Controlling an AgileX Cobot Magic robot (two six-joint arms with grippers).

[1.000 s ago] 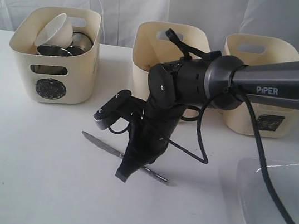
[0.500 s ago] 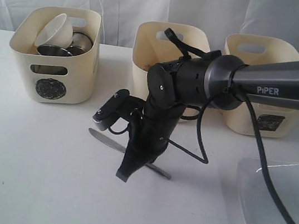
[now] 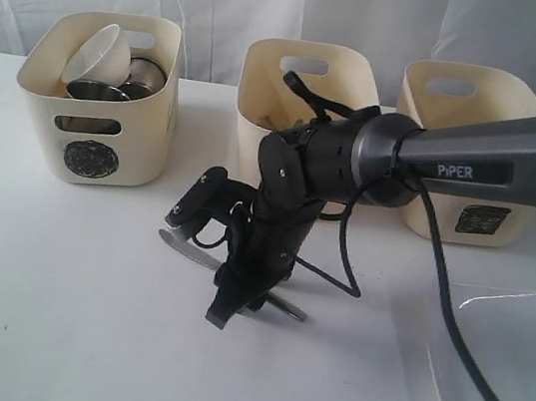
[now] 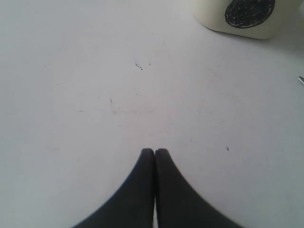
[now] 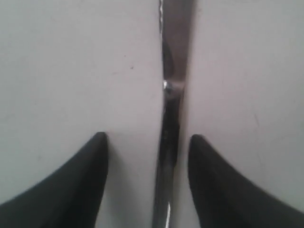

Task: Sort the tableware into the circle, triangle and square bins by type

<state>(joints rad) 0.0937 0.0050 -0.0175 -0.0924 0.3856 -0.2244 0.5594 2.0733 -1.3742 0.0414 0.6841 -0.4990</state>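
The white bench [image 3: 47, 329] carries a clear plastic tub at near right. Along its far edge stand the circle bin [image 3: 91, 134] left, another bin [image 3: 264, 89] mid and the square bin [image 3: 462, 119] right. The circle bin holds a white bowl [image 3: 98, 54] and steel cups [image 3: 143, 76]. The right claw [image 5: 147, 137] is spread astride the knife [image 5: 173, 95], which lies flat mid-bench. The left claw [image 4: 155, 152] is pressed together over bare bench.

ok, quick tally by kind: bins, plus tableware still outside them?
Bins: 3 (circle bin, middle bin, square bin)
Knife: 1
Total: 4
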